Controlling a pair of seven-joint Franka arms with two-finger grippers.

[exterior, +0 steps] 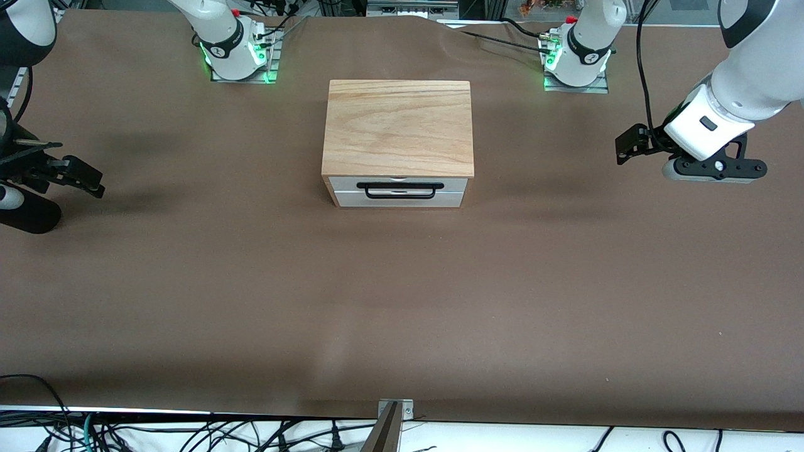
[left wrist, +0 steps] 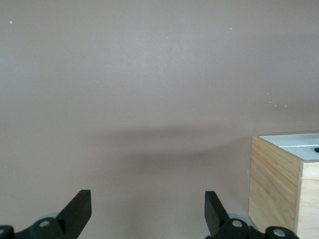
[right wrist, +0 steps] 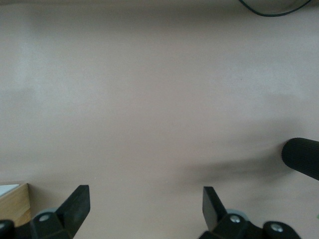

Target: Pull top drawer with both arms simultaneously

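Observation:
The top drawer is shut in the box at mid-table, under the oak-grain slab. Its white front faces the front camera and carries a wide black bar handle. My left gripper hangs open and empty over bare table toward the left arm's end, well apart from the box. My right gripper hangs open and empty over the table toward the right arm's end. The left wrist view shows open fingers and a box corner. The right wrist view shows open fingers and a sliver of the box.
The brown table cover spreads around the box. Both arm bases stand along the table's edge farthest from the front camera. A black rounded part sits under the right gripper and also shows in the right wrist view.

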